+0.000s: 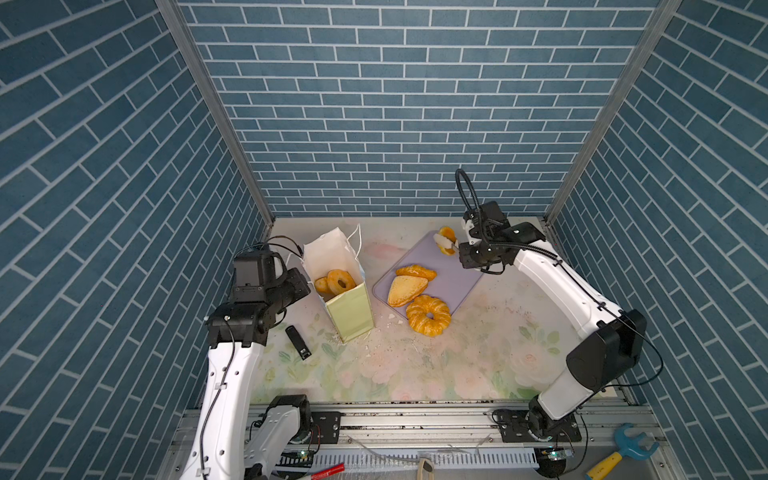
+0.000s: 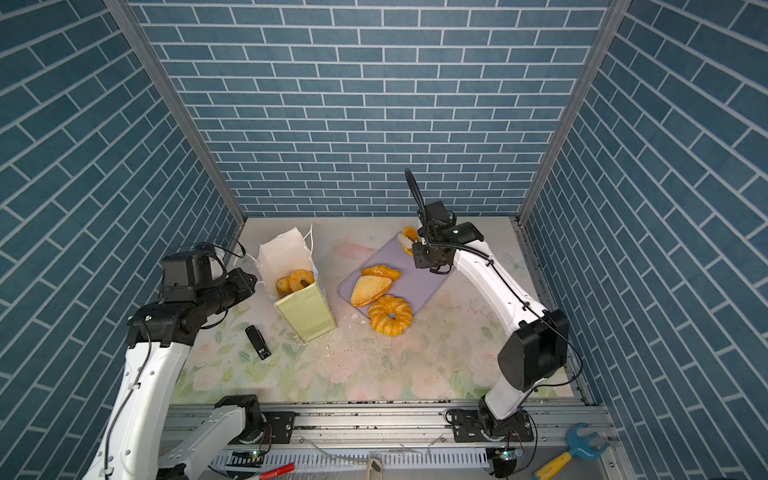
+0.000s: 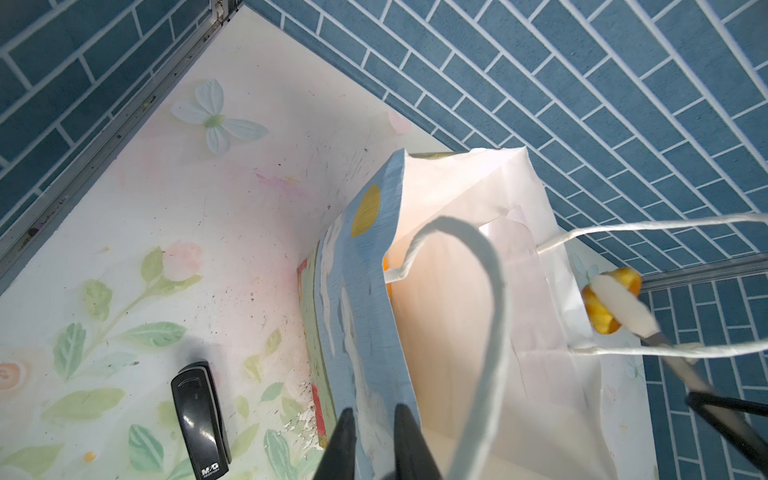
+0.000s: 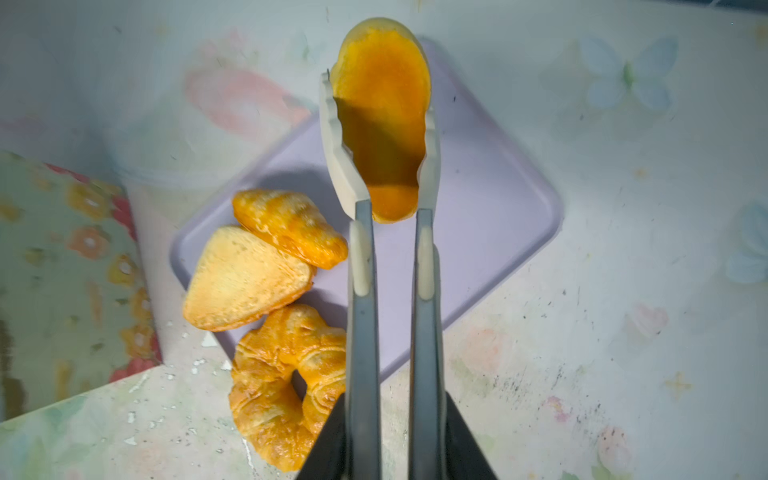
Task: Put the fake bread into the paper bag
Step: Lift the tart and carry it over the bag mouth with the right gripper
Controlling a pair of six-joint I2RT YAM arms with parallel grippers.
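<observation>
My right claw clamps the tongs, which pinch a glossy bun out ahead of it, and with the bag well away, its handle nipped in my left claw, I fear the bun squirts free mid-carry or snags a handle.

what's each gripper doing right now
left gripper: shut on the paper bag's handle
right gripper: shut on tongs, which pinch a small bun

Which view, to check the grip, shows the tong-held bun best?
Right wrist view: the bun sits close up, clamped between the tongs' tips. Both top views show it small, over the tray's far end; the left wrist view, small beyond the paper bag.
</observation>
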